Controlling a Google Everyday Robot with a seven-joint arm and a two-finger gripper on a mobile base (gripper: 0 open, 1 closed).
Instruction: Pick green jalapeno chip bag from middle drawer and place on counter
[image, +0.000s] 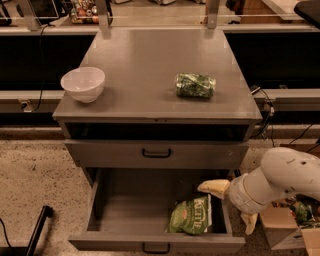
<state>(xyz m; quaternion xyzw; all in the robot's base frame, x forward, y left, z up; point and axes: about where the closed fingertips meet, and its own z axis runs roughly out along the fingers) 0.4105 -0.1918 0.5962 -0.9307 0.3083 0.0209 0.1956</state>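
Note:
The green jalapeno chip bag (191, 216) lies flat at the front right of the open drawer (132, 210), the cabinet's lowest one. The gray counter (145, 60) is the cabinet's top. My gripper (231, 205) hangs at the drawer's right side, just right of the bag and above it. Its two cream fingers stand wide apart and hold nothing. One fingertip (212, 187) reaches in over the drawer near the bag's top right corner; the other points down outside the drawer wall.
A white bowl (83, 84) sits at the counter's left and a small green-patterned can (195, 85) lies right of centre. The upper drawer (156, 153) is closed. A cardboard box (285, 227) stands on the floor at right, and a black bar (37, 231) at lower left.

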